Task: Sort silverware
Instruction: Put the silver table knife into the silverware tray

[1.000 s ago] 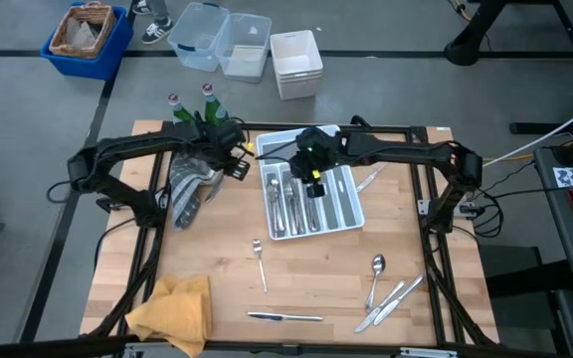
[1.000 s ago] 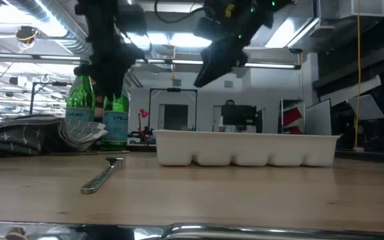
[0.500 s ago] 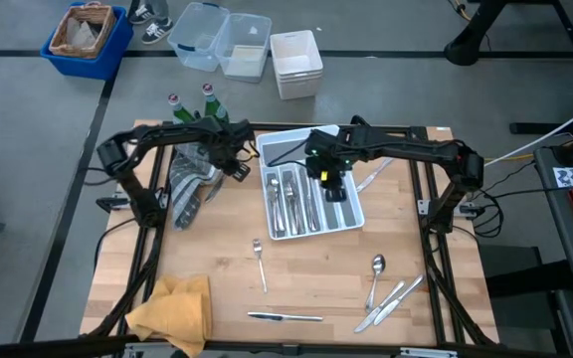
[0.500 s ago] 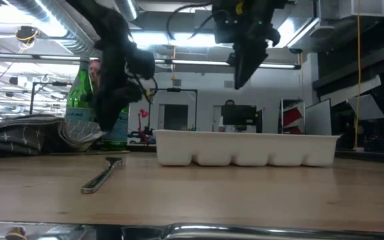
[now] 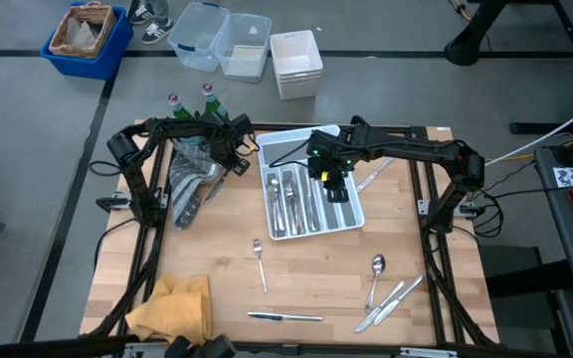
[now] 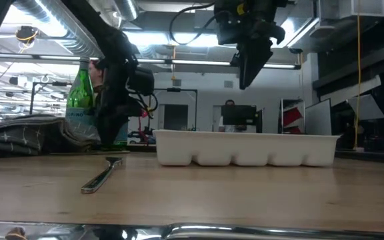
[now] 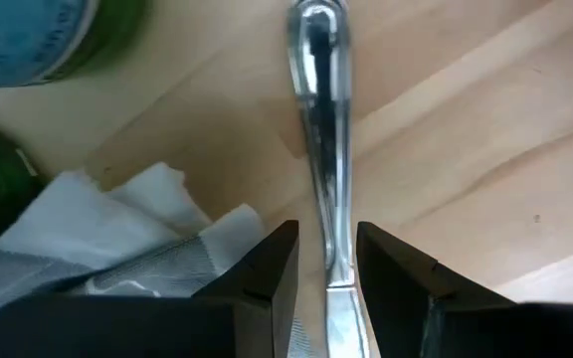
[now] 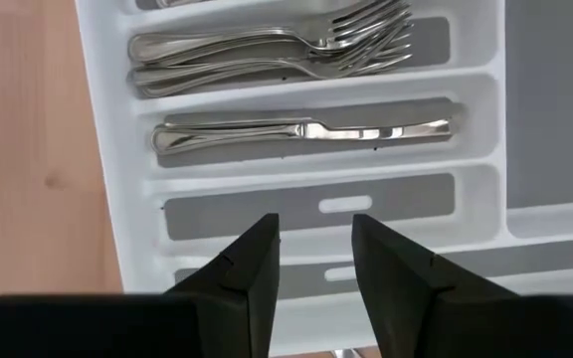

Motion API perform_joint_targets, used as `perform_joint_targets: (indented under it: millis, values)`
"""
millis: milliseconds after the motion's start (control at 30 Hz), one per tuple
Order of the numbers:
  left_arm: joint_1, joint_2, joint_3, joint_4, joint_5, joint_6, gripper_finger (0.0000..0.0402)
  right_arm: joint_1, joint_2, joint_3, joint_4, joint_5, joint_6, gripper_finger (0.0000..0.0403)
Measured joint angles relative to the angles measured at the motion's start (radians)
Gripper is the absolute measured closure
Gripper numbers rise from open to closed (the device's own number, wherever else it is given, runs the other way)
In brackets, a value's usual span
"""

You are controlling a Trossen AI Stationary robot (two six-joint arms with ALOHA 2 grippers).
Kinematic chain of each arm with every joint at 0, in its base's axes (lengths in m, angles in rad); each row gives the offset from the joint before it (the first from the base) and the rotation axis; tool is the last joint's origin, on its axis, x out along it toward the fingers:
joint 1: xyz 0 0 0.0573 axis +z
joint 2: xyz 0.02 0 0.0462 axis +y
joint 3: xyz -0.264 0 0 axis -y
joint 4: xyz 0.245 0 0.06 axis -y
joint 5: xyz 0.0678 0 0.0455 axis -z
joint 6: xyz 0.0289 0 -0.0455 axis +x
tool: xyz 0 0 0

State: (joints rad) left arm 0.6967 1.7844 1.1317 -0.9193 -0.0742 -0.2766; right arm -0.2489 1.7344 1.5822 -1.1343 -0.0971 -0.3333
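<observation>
High view: over the last second I have swung my right gripper (image 5: 333,185) from the white cutlery tray's (image 5: 351,221) middle to its right-hand compartments, and lowered my left gripper (image 5: 235,149) near the green bottles (image 5: 207,97). Loose silverware lies on the desk (image 5: 217,249): a fork (image 5: 259,261), several knives (image 5: 285,317), a spoon (image 5: 376,275). Front half open for travel.

Low view: right gripper hangs clear above the tray rim.

Left wrist view: narrow fingers (image 7: 267,270) straddle a silver handle (image 7: 321,129) beside a cloth (image 7: 117,239); grip unconfirmed.

Right wrist view: fingers (image 8: 252,264) part open, empty, over vacant slots; forks (image 8: 277,55) and knife (image 8: 306,131) sorted.
</observation>
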Motion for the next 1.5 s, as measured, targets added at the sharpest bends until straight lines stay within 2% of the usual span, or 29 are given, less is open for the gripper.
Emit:
perform_joint_targets:
  millis: [333, 600, 867, 1233, 1500]
  values:
    - [0.013, -0.007, -0.106, 0.075, 0.003, -0.01, 0.0306, 0.0, 0.0, 0.0, -0.001, 0.0, 0.017, 0.0272]
    - [0.007, -0.021, -0.113, 0.08, 0.001, -0.015, 0.0306, 0.0, 0.0, 0.0, 0.007, 0.0, 0.016, 0.0272]
    - [0.006, -0.089, -0.117, 0.073, 0.001, -0.061, 0.0306, 0.0, 0.0, 0.0, 0.007, 0.0, 0.015, 0.0272]
    - [-0.032, -0.09, -0.118, 0.076, 0.001, -0.058, 0.0306, 0.0, 0.0, 0.0, 0.007, 0.001, 0.015, 0.0272]
    - [-0.034, -0.087, -0.207, 0.145, 0.002, -0.065, 0.0306, 0.0, 0.0, 0.0, 0.006, 0.003, 0.015, 0.0272]
